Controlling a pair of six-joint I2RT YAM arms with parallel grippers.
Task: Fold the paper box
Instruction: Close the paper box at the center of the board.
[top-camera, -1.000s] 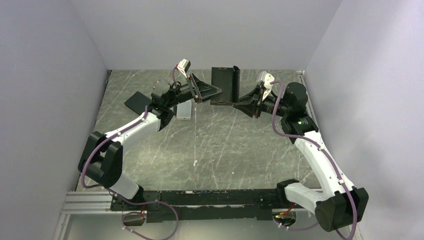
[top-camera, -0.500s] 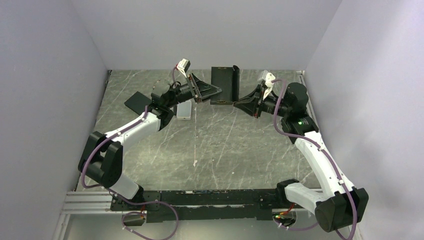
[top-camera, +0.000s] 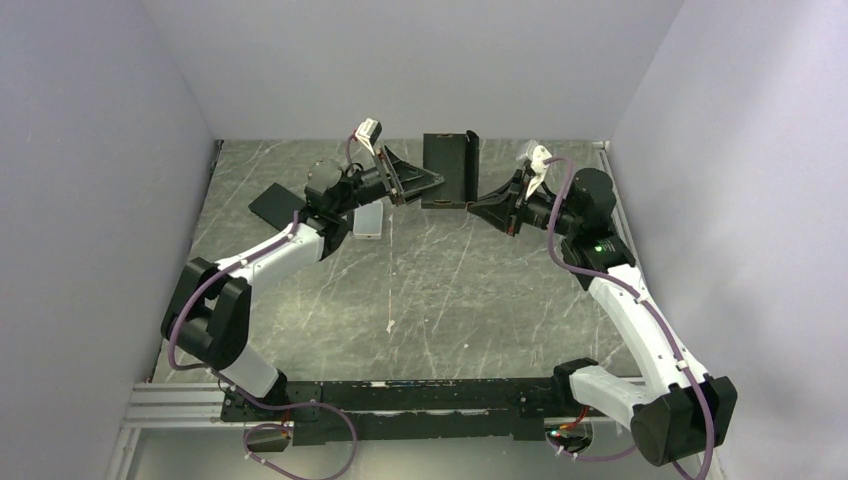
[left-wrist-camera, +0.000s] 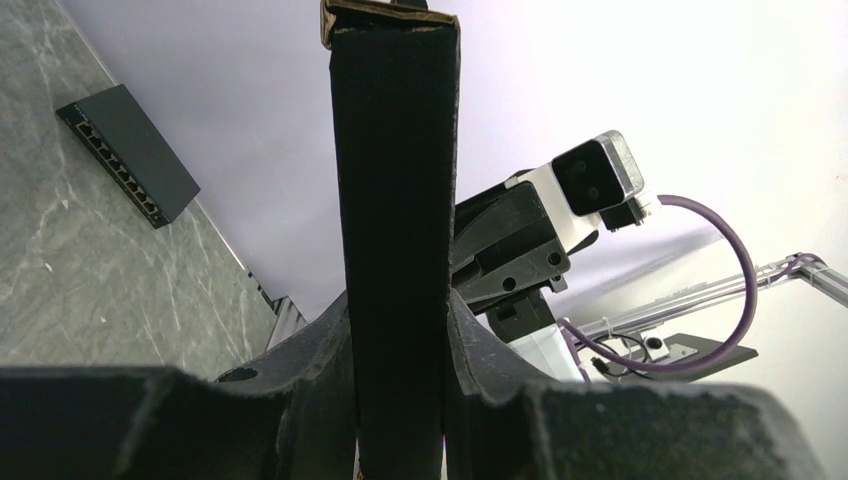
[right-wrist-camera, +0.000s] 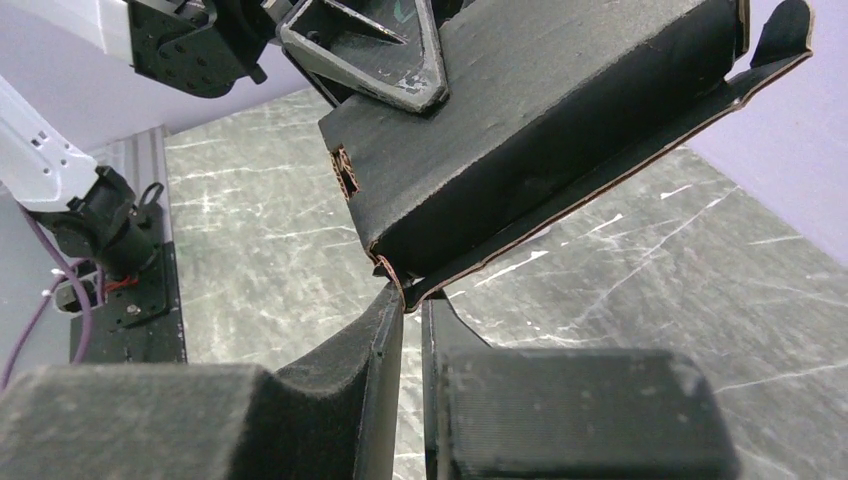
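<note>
Top view looks down; wrist views closely share the paper box (top-camera: 448, 170).

A grey tabletop (top-camera: 420, 300) veined in white is closed in by plain lavender-grey walls: one at 9 o'clock (top-camera: 90, 200), one at 12 o'clock (top-camera: 420, 60) and one at 3 o'clock (top-camera: 750, 180). An aluminium rail (top-camera: 170, 405) runs along its 6 o'clock edge. The light is soft and even, with only faint shadows.

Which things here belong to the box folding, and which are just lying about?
In the job: matte black creased cardboard paper box, between left gripper and right gripper.
Lying about: flat black rectangular slab; small silver-grey rectangular case.
</note>
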